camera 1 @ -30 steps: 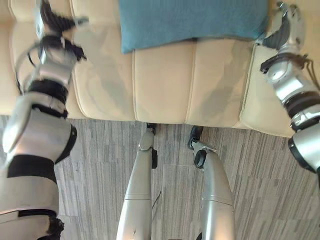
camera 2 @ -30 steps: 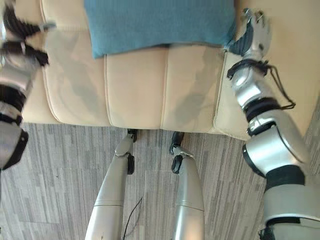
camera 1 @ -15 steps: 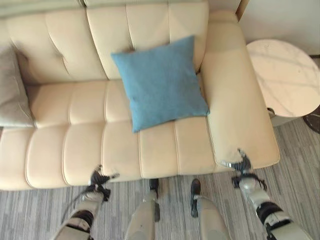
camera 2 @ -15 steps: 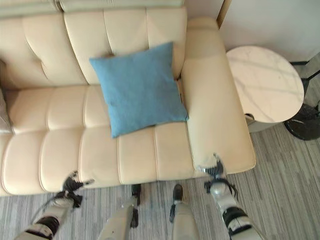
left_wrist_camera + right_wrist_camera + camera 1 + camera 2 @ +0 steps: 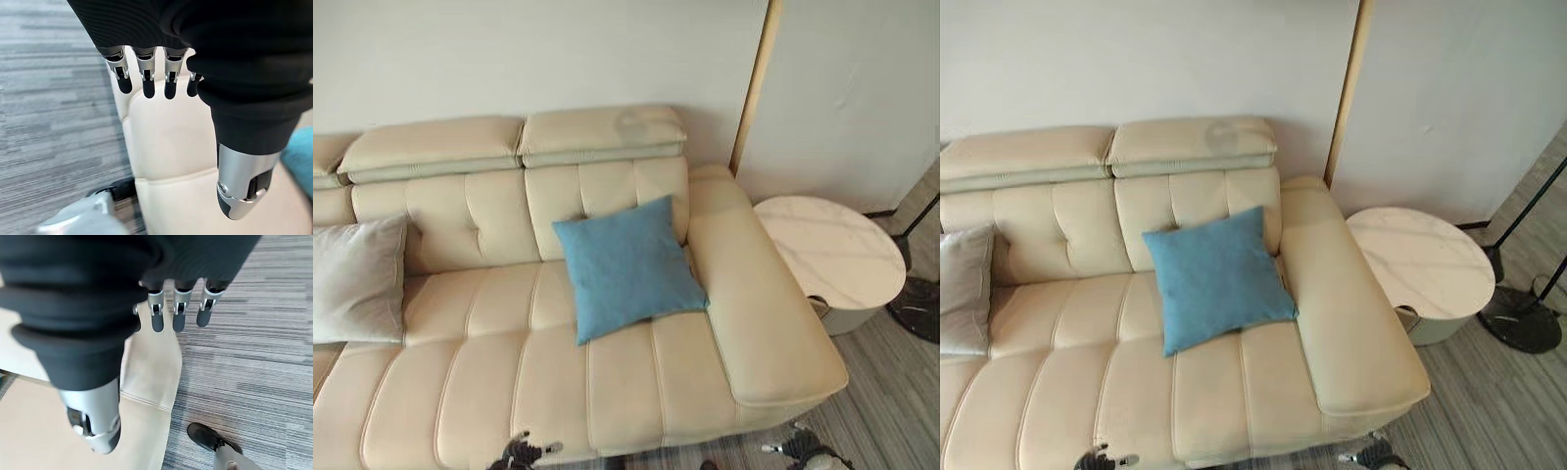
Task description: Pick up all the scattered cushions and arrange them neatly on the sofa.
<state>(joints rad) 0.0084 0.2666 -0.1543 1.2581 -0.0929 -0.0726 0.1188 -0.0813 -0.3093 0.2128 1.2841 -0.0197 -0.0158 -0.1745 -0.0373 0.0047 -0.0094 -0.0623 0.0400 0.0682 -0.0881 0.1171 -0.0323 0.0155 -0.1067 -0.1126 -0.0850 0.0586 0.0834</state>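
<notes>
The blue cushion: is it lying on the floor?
No, the blue cushion sits on the sofa, leaning against its backrest beside the armrest.

A living room in a home, or a room set up like one.

A wide cream leather sofa (image 5: pixel 509 372) with padded headrests stands against a plain pale wall (image 5: pixel 509 59). A blue cushion (image 5: pixel 626 266) leans on its backrest near the armrest, and a grey cushion (image 5: pixel 357 279) lies at the other side. Just beside the armrest stands a round side table (image 5: pixel 1420 262) with a marble-like top. The floor (image 5: pixel 1498 411) is grey, with a striped wood-like pattern.
</notes>
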